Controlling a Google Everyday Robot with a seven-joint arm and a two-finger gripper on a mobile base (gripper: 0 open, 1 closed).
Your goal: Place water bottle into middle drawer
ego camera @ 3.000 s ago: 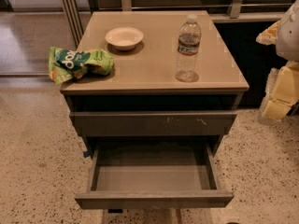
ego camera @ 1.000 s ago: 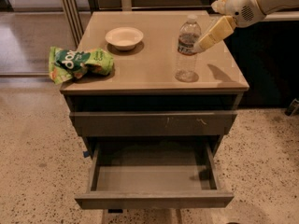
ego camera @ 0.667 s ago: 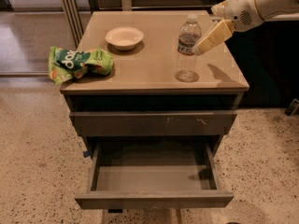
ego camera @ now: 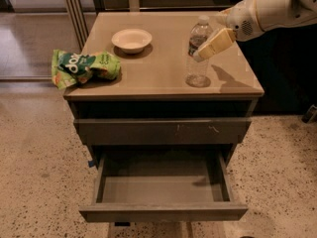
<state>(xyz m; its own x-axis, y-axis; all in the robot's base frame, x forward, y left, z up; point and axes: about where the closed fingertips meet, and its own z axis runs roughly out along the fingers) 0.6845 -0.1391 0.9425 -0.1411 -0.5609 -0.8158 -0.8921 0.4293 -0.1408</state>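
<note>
The water bottle [ego camera: 197, 66] stands upright on the right part of the cabinet top [ego camera: 158, 68]; it is clear, with a white cap and a dark label band. My gripper [ego camera: 212, 44] reaches in from the upper right and sits at the bottle's upper half, right against its label. The bottle rests on the top. The middle drawer [ego camera: 163, 212] is pulled out below, with a plain front and a smooth grey inside that holds nothing.
A white bowl [ego camera: 132, 39] sits at the back of the top. A green chip bag [ego camera: 83, 67] lies at its left edge. A closed drawer front with small white scratches [ego camera: 163, 131] is above the open drawer. Speckled floor surrounds the cabinet.
My arm has come in from the right and brought the gripper up to the bottle. Over the last second it has moved a little closer. The bottle stands where it was.
</note>
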